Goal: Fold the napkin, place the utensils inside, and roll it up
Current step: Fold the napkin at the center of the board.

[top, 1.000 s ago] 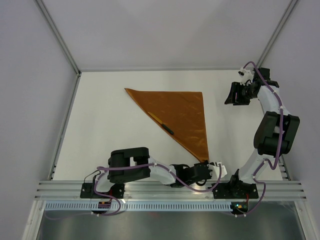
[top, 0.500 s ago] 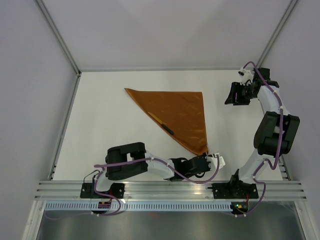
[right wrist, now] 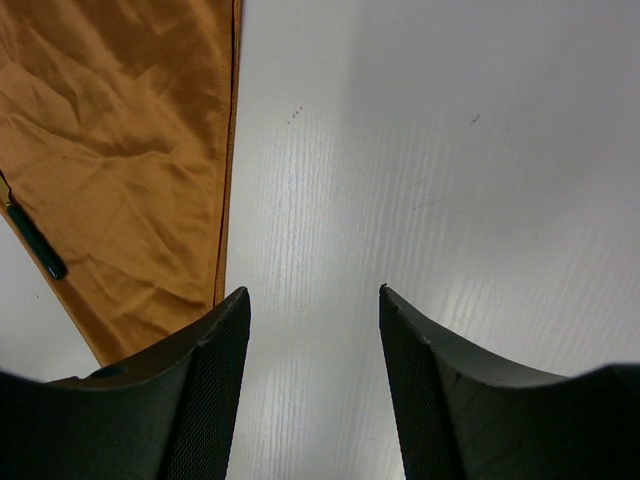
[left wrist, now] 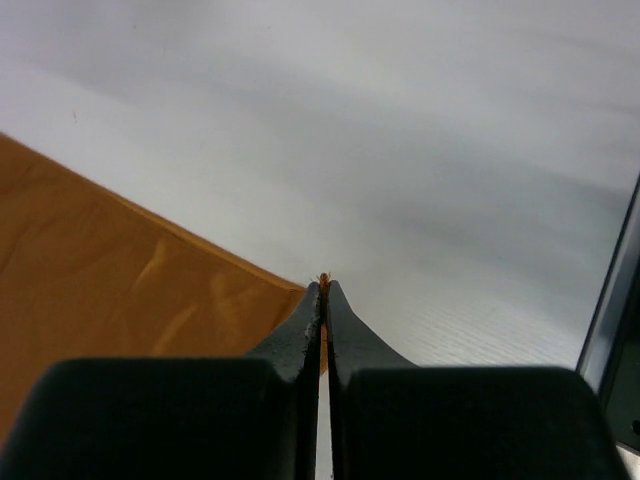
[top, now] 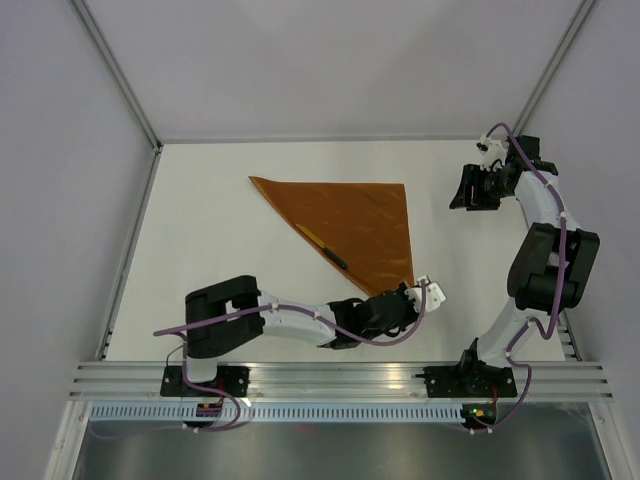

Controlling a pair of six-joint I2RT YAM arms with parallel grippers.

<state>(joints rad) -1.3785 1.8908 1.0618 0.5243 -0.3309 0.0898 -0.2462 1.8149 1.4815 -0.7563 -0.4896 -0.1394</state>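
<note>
**Near corner of the napkin pinched by the left gripper, right gripper open**

Since a second ago the left gripper has been carried forward and closed on the near tip of the napkin, which lies folded to a triangle on the table; the tip is drawn slightly inward. The knife is unmoved along the folded edge. Only a sliver of cloth is seen between the closed jaws. The right gripper is held part open and empty, near the napkin's far right corner; in its wrist view the knife's handle is cut off.

A white table meets grey walls and an aluminium rail.
</note>
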